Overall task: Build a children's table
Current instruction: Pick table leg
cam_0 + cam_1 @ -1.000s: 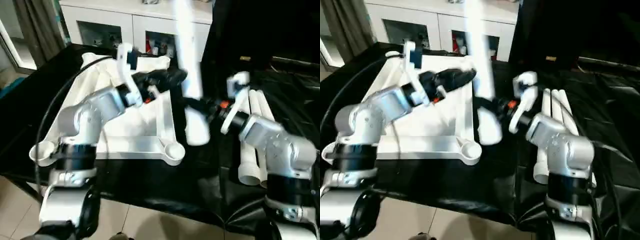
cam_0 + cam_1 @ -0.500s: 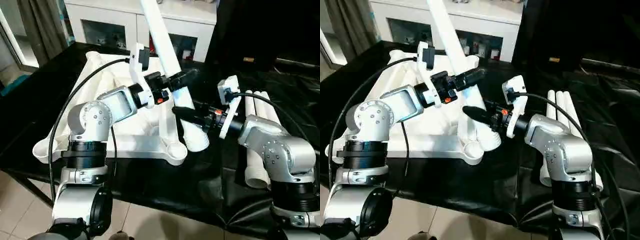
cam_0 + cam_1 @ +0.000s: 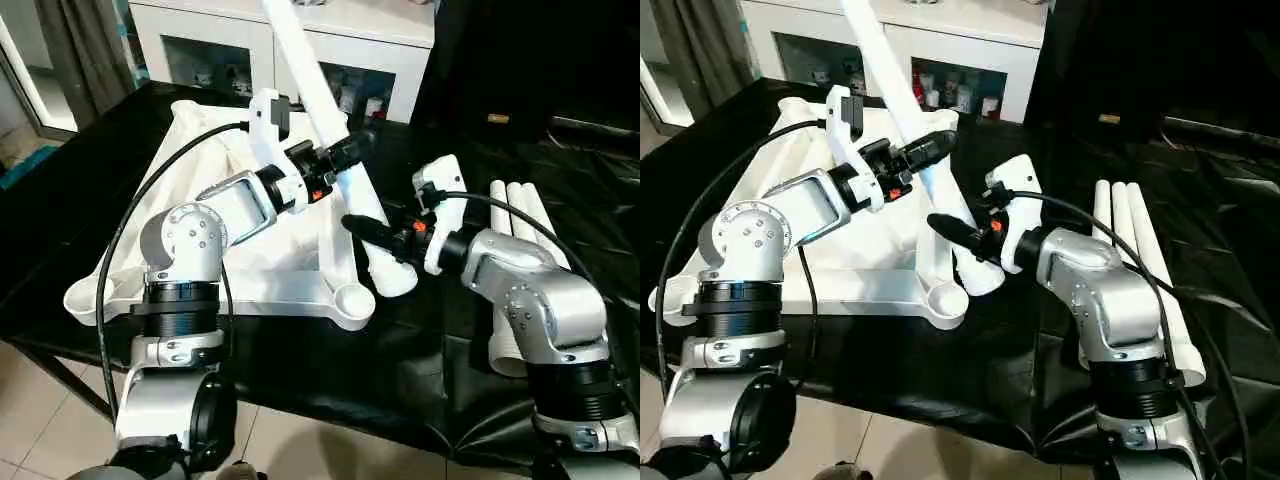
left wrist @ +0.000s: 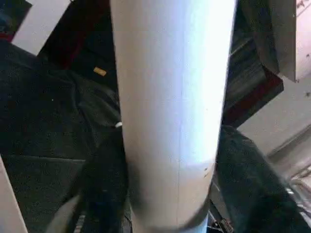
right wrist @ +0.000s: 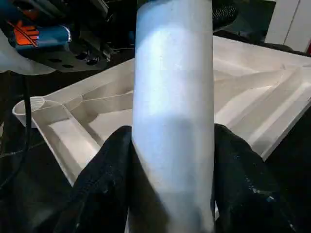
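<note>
With the left hand (image 3: 352, 143) closing around it, the right hand (image 3: 360, 226) still clamps the leg (image 3: 340, 165), now tilted further left.

The tabletop (image 3: 250, 250) and the legs (image 3: 520, 230) are white, the table cover (image 3: 60, 200) is black, the gripper fingers (image 5: 102, 194) are black.
</note>
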### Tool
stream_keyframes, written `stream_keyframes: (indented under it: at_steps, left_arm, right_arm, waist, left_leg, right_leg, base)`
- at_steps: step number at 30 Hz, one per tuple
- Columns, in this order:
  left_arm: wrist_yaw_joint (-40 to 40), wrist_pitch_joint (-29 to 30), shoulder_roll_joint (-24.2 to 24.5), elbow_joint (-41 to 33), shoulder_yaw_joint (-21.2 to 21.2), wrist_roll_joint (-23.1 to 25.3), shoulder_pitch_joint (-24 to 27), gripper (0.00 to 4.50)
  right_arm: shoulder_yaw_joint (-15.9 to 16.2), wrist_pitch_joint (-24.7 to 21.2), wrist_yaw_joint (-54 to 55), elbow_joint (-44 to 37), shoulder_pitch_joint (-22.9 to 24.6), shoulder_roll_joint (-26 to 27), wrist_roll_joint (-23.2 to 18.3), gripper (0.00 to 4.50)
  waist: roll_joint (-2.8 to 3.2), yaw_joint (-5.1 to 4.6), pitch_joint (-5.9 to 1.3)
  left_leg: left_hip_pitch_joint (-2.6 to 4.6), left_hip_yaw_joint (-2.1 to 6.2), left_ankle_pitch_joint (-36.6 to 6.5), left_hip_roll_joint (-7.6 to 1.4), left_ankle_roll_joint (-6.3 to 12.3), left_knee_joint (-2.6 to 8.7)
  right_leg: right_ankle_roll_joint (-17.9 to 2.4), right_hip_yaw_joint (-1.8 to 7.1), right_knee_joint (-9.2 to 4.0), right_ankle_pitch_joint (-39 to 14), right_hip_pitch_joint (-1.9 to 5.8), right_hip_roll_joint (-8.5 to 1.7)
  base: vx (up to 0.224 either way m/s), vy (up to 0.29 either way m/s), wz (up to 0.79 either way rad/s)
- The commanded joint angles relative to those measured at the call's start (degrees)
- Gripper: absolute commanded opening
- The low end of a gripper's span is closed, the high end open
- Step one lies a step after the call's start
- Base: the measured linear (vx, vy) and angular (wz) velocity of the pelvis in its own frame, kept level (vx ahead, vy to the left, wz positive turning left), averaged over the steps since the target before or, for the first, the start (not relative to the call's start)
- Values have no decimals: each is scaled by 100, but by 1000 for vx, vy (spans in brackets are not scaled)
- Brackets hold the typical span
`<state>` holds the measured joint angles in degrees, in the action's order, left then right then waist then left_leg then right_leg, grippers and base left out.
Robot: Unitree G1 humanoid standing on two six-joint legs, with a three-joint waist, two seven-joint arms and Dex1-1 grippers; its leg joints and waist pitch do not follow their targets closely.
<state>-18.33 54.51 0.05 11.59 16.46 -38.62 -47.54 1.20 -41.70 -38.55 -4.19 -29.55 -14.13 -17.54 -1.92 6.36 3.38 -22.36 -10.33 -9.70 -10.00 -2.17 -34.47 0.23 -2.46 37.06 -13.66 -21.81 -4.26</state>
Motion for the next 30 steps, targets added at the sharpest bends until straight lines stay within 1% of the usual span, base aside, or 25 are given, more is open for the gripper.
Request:
stream_keyframes:
  at_steps: [1, 3, 5, 7, 8, 10, 14, 15, 16, 17, 18, 19, 20, 21, 22, 23, 24, 25, 26, 27, 28, 29, 30]
  left_arm:
    - [69, 28, -10, -3, -9, -85, -142, 234]
    - [85, 24, -5, 6, -15, -76, -138, 225]
    - [98, 13, -13, 21, -14, -76, -143, 222]
    - [111, 15, -22, 9, -23, -94, -142, 200]
    - [119, 16, -27, -5, -28, -96, -138, 194]
    - [120, 24, -31, -22, -28, -105, -135, 187]
    - [41, -55, 3, -54, -120, -30, -119, 184]
    - [-70, -106, 66, -72, -231, 41, -101, 183]
    - [-104, -119, 84, -77, -264, 60, -95, 183]
    - [-210, -153, 148, -93, -359, 116, -80, 183]
    - [-259, -166, 181, -99, -400, 139, -74, 183]
    - [-524, -209, 327, -143, -565, 196, -47, 183]
    - [-534, -210, 333, -145, -572, 198, -46, 183]
    - [-706, -215, 422, -186, -666, 207, -27, 183]
    - [-853, -204, 504, -215, -743, 208, -22, 183]
    - [-1068, -202, 622, -257, -857, 209, -15, 183]
    - [-1549, -170, 896, -350, -1112, 202, -5, 183]
    - [-1597, -165, 924, -360, -1139, 202, -4, 182]
    - [-1784, -147, 1023, -382, -1201, 164, -14, 182]
    - [-2093, -130, 1184, -401, -1298, 102, -35, 182]
    - [-2179, -123, 1223, -395, -1310, 78, -55, 182]
    - [-2471, -108, 1349, -372, -1348, -1, -122, 182]
    - [-2539, -97, 1374, -368, -1349, -27, -141, 182]
  right_arm:
    - [17, 146, 45, 20, -134, -13, 19, 186]
    - [29, 165, 59, 27, -137, -16, 30, 186]
    - [37, 177, 68, 26, -135, -21, 40, 186]
    - [48, 204, 83, 26, -126, -31, 45, 186]
    - [61, 220, 94, 18, -119, -39, 44, 186]
    - [75, 231, 102, 7, -112, -46, 46, 186]
    - [133, 303, 155, -16, -97, -64, 85, 186]
    - [97, 277, 170, -11, -100, -12, 16, 221]
    - [73, 253, 169, -7, -102, 10, -24, 242]
    - [-23, 156, 147, -11, -109, 74, -178, 256]
    - [-73, 104, 131, -18, -113, 100, -258, 256]
    - [-216, -65, 36, -82, -133, 127, -513, 265]
    - [-221, -72, 32, -85, -134, 127, -522, 277]
    - [-288, -157, -21, -127, -141, 105, -633, 289]
    - [-350, -252, -76, -148, -157, 64, -731, 296]
    - [-418, -383, -196, -182, -169, -20, -878, 296]
    - [-528, -667, -525, -262, -180, -237, -1201, 310]
    - [-540, -699, -558, -269, -182, -258, -1235, 314]
    - [-587, -845, -713, -297, -182, -356, -1394, 317]
    - [-667, -1093, -952, -340, -183, -511, -1662, 317]
    - [-685, -1174, -1021, -353, -181, -555, -1742, 317]
    - [-734, -1406, -1210, -388, -175, -681, -1981, 317]
    - [-730, -1442, -1230, -382, -180, -700, -2003, 317]
  waist:
    - [-31, -12, -421]
    - [-11, -10, -425]
    - [-10, -15, -424]
    - [-15, -16, -421]
    - [1, -18, -423]
    - [-6, -19, -425]
    - [5, -23, -423]
    - [12, -26, -424]
    - [10, -27, -421]
    - [9, -27, -426]
    - [7, -33, -424]
    - [7, -36, -421]
    - [18, -30, -427]
    - [20, -37, -421]
    - [11, -33, -426]
    - [23, -25, -427]
    - [9, -24, -419]
    - [26, -8, -425]
    - [27, -16, -413]
    - [2, -24, -415]
    - [7, -10, -417]
    - [0, -5, -417]
    - [6, -3, -421]
  left_leg:
    - [129, 92, -272, -255, 162, 324]
    - [134, 96, -268, -260, 155, 324]
    - [138, 95, -277, -259, 143, 325]
    - [135, 94, -297, -258, 143, 326]
    - [136, 97, -307, -260, 132, 328]
    - [137, 97, -304, -261, 127, 326]
    - [135, 101, -337, -260, 110, 332]
    - [139, 102, -338, -263, 95, 333]
    - [140, 102, -346, -261, 100, 336]
    - [144, 101, -342, -261, 101, 334]
    - [140, 100, -333, -257, 123, 337]
    - [142, 101, -333, -255, 146, 341]
    - [144, 101, -346, -266, 141, 340]
    - [148, 101, -346, -269, 124, 343]
    - [150, 102, -332, -266, 122, 342]
    - [154, 100, -325, -266, 124, 345]
    - [158, 96, -343, -265, 122, 346]
    - [164, 97, -343, -268, 114, 346]
    - [150, 91, -337, -273, 79, 349]
    - [155, 86, -353, -256, 100, 346]
    - [156, 91, -361, -254, 119, 348]
    - [149, 82, -331, -251, 132, 343]
    - [147, 84, -306, -260, 122, 339]
  right_leg:
    - [-1330, 241, -401, 581, 303, -364]
    - [-1327, 242, -393, 599, 300, -364]
    - [-1330, 241, -396, 639, 298, -360]
    - [-1335, 242, -399, 635, 300, -360]
    - [-1336, 241, -399, 630, 300, -360]
    - [-1337, 241, -396, 648, 302, -358]
    - [-1335, 241, -402, 633, 305, -364]
    - [-1330, 242, -401, 638, 301, -361]
    - [-1322, 242, -405, 626, 298, -357]
    - [-1320, 243, -399, 644, 298, -356]
    - [-1319, 244, -399, 652, 300, -354]
    - [-1320, 243, -404, 634, 295, -350]
    - [-1321, 243, -393, 623, 295, -359]
    - [-1324, 240, -392, 626, 287, -349]
    - [-1331, 239, -393, 637, 296, -356]
    - [-1330, 240, -386, 634, 297, -349]
    - [-1325, 239, -393, 605, 289, -341]
    - [-1313, 240, -384, 597, 298, -345]
    - [-1314, 242, -380, 630, 286, -347]
    - [-1331, 240, -392, 605, 296, -343]
    - [-1335, 239, -391, 564, 309, -350]
    - [-1338, 243, -390, 531, 311, -353]
    - [-1353, 242, -380, 543, 302, -362]
  base:
    - [0, 0, 0]
    - [0, 0, 0]
    - [0, 0, 0]
    - [0, 0, 0]
    - [0, 0, 0]
    - [0, 0, 0]
    - [0, 0, 0]
    - [0, 0, 0]
    - [0, 0, 0]
    - [0, 0, 0]
    - [0, 0, 0]
    - [0, 0, 0]
    - [0, 0, 0]
    - [0, 0, 0]
    - [0, 0, 0]
    - [0, 0, 0]
    - [0, 0, 0]
    - [0, 0, 0]
    - [0, 0, 0]
    - [0, 0, 0]
    - [0, 0, 0]
    - [0, 0, 0]
    - [0, 0, 0]
